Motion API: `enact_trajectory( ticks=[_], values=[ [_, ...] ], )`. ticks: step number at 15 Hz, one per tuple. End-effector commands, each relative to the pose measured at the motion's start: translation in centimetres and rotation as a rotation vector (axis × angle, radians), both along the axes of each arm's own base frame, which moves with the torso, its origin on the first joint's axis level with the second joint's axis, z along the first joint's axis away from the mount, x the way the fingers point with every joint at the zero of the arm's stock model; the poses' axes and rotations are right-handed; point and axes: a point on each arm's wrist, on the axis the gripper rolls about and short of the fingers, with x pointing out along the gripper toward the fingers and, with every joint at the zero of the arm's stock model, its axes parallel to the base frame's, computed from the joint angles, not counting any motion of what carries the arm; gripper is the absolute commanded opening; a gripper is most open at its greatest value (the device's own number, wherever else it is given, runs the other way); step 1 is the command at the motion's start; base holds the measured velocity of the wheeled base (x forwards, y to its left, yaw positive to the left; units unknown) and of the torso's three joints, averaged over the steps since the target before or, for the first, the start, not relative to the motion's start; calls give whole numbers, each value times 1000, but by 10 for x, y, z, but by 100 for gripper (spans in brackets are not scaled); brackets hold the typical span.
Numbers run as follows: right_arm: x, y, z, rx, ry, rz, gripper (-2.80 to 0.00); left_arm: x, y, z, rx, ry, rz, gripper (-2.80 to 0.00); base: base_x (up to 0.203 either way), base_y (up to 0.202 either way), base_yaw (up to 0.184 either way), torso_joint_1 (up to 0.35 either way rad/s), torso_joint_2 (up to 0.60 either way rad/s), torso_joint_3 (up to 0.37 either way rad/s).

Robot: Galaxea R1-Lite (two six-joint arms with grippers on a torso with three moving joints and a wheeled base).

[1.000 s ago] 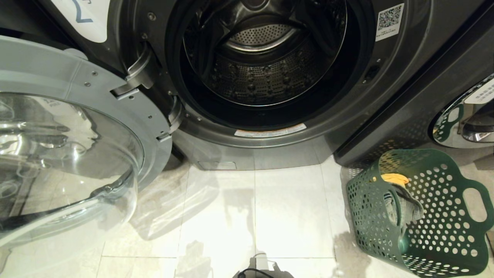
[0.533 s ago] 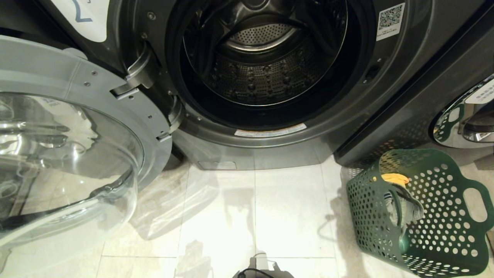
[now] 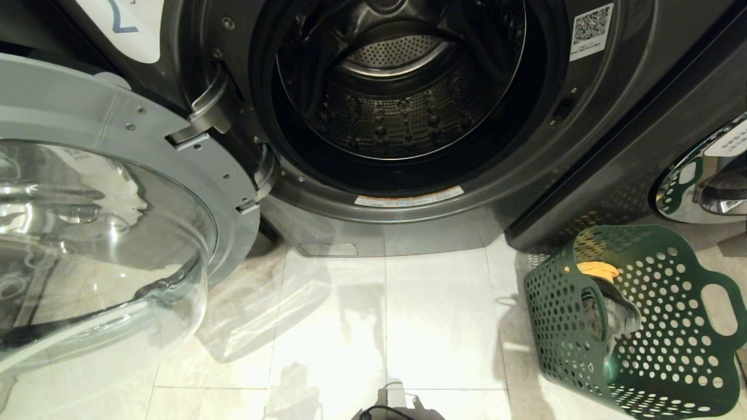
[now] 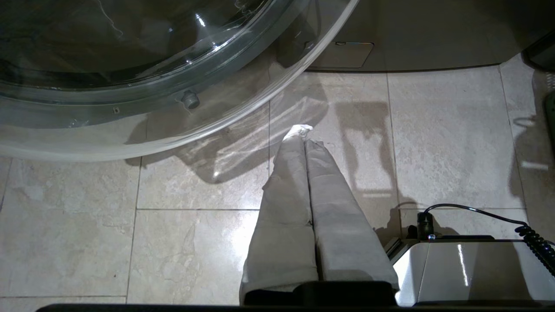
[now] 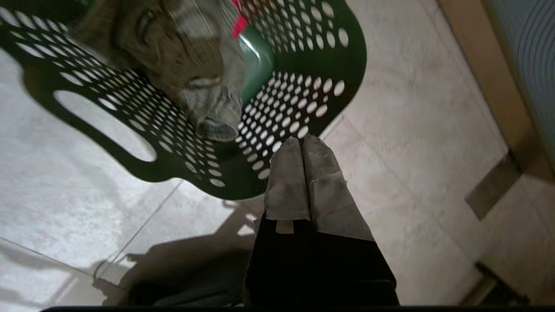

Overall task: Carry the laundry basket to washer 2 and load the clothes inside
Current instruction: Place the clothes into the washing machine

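Note:
Washer 2 (image 3: 613,87) stands ahead with its round door (image 3: 117,175) swung open to the left, showing a steel drum (image 3: 397,111) with nothing in it. The dark green laundry basket (image 3: 560,326) sits on the floor at the lower right. It holds the clothes: a yellow piece (image 3: 596,269) and grey-green trousers (image 3: 615,315) poking through a handle hole. In the right wrist view my right gripper (image 5: 302,142) is shut, empty and close above the basket rim (image 5: 225,188), with the trousers (image 5: 195,65) and a red piece (image 5: 237,26) inside. My left gripper (image 4: 303,132) is shut over bare tiles.
The open glass door (image 4: 151,65) juts out over the floor on the left. Another dark washer with a chrome door (image 3: 700,175) stands behind the basket. My own base (image 4: 468,268) with a coiled cable is low in front. Pale tiles (image 3: 437,321) lie between door and basket.
A shadow has crept across the tiles just left of the basket. Washer, door and basket have stayed where they were.

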Motion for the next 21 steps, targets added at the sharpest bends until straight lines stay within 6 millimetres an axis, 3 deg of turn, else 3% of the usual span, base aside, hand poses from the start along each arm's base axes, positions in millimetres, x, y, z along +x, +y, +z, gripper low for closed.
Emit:
enact_trajectory(
  ticks=[1, 3, 4, 6, 10, 14, 17, 21],
  values=[
    [16, -28, -41, 138, 105, -33, -280, 0, 0, 0, -2, 1, 0, -280, 0, 0, 0, 0, 0, 0],
    [25, -51, -68, 236, 117, 10, -280, 0, 0, 0, 0, 0, 0, -280, 0, 0, 0, 0, 0, 0],
    [31, -63, -84, 273, 142, 28, 0, 0, 0, 0, -1, 0, 0, -280, 0, 0, 0, 0, 0, 0],
    [44, -89, -116, 320, 156, 56, 0, 0, 0, 0, 0, 0, 0, -280, 0, 0, 0, 0, 0, 0],
    [90, -139, -183, 375, 23, 190, 0, 0, 0, 0, 0, 1, 0, -280, 0, 0, 0, 0, 0, 0],
    [141, -179, -218, 327, -136, 433, 0, 0, 0, 0, 0, 0, 0, -280, 0, 0, 0, 0, 0, 0],
    [173, -171, -223, 280, -163, 537, 0, 0, 0, 0, -1, 0, 0, -280, 0, 0, 0, 0, 0, 0],
    [198, -148, -245, 193, -131, 595, 0, 0, 0, 0, 0, 1, 0, -280, 0, 0, 0, 0, 0, 0]
  ],
)
